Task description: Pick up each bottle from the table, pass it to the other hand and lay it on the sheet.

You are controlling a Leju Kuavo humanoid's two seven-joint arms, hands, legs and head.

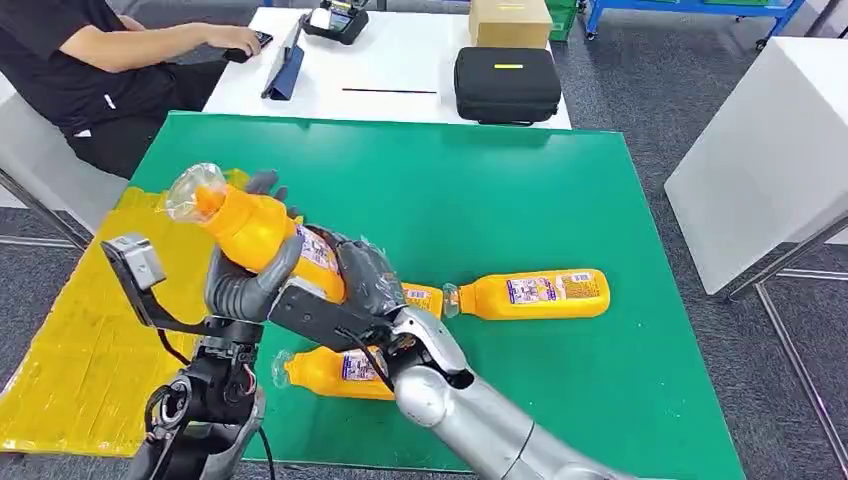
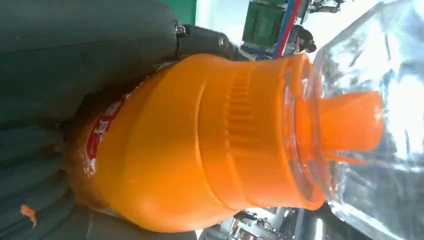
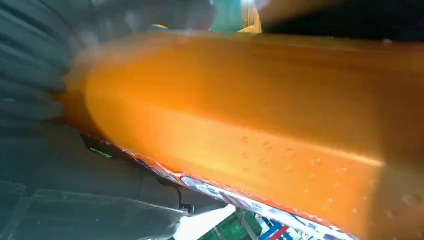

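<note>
- Currently both the left hand (image 1: 250,285) and right hand (image 1: 365,285) are gripping the raised bottle (image 1: 255,228).
- Releasing early is risking a drop short of the yellow sheet (image 1: 80,350).

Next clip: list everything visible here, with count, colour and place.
Held bottle: one, orange, clear cap, gripped by both hands above the table's left part.
Lying bottles: one fully seen, two partly hidden, orange, on the green table; one right of the hands, two under them.
Sheet: one, yellow, left of the table.
Black case: one, white table behind.
Cardboard box: one, brown, same table.
Person: one, black shirt, seated upper left.
Left robot hand: grey, grips bottle.
Right robot hand: grey, grips bottle.
</note>
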